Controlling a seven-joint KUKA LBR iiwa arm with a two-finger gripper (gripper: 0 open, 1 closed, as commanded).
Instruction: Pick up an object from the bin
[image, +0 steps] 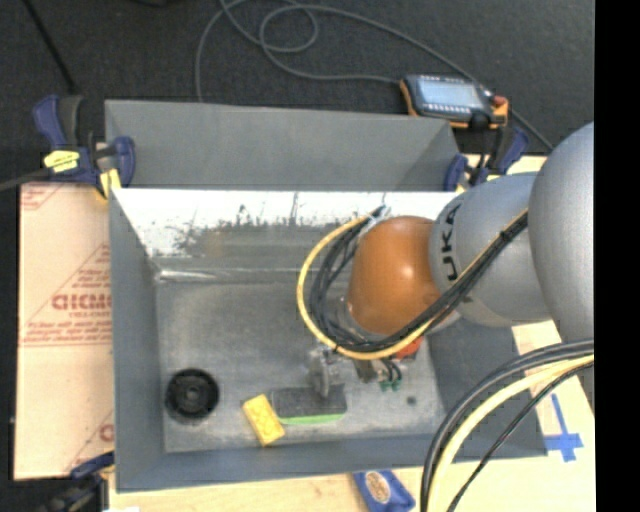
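My gripper (325, 378) reaches down under the orange dome toward the front middle of the bin floor. Its metal fingers hang just above a flat dark grey pad with a green edge (310, 405). Touching that pad's left end lies a small yellow block (262, 418). Farther left on the floor sits a round black disc-shaped thing (191, 393). Nothing shows between the fingers.
The arm with its orange dome and looped cables covers the bin's right half. A small red and green bit (392, 372) shows just under the dome beside the gripper. The bin's back wall slopes up behind.
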